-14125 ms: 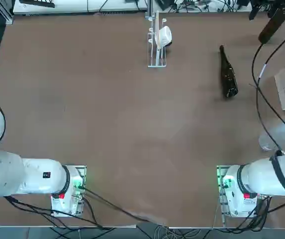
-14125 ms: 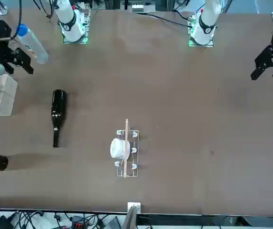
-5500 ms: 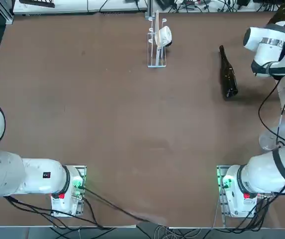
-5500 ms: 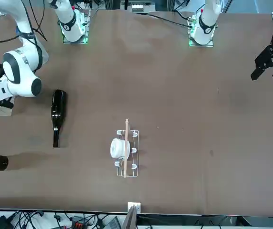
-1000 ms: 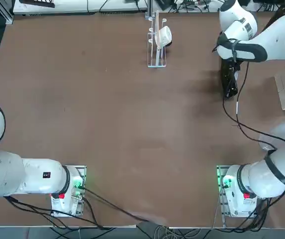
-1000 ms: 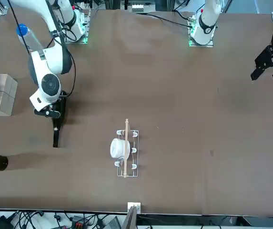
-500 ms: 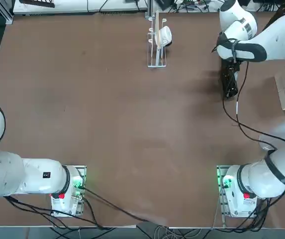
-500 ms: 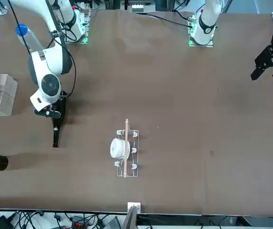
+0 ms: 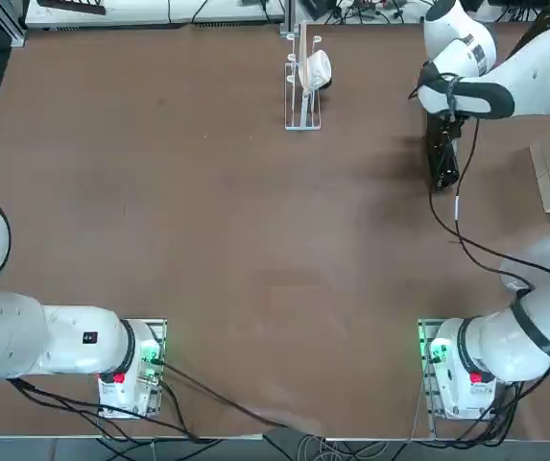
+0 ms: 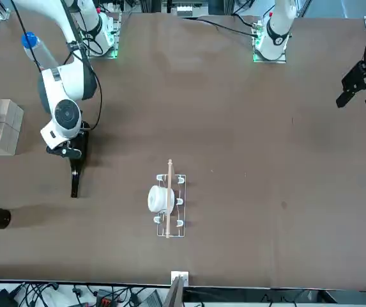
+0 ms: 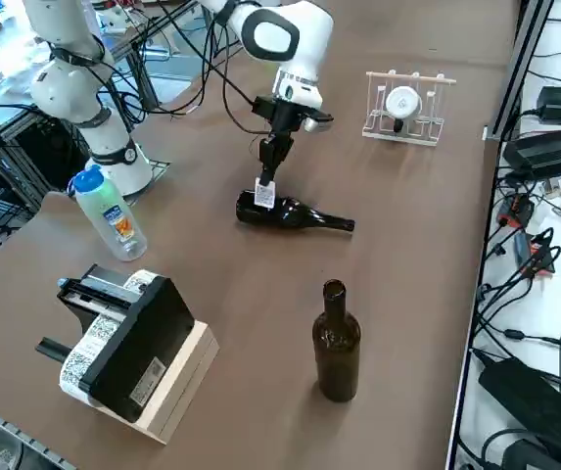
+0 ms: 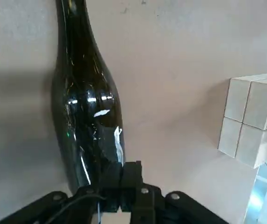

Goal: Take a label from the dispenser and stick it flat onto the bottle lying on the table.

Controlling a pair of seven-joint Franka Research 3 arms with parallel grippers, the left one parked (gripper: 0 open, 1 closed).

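You see the right gripper (image 11: 265, 186) pointing straight down over the bottle (image 11: 290, 213), its jaws pressed together on the label (image 11: 264, 196), a small white slip hanging from the fingertips and meeting the fat end of the dark glass. In the wrist view the bottle (image 12: 84, 116) lies just under the closed fingers (image 12: 124, 179). From overhead, the bottle (image 9: 444, 163) lies on the table (image 9: 207, 240) at about two o'clock from the table's middle, neck toward twelve. Farther off, near twelve o'clock, stands the rack (image 9: 305, 82) with its white cup, well apart from the bottle.
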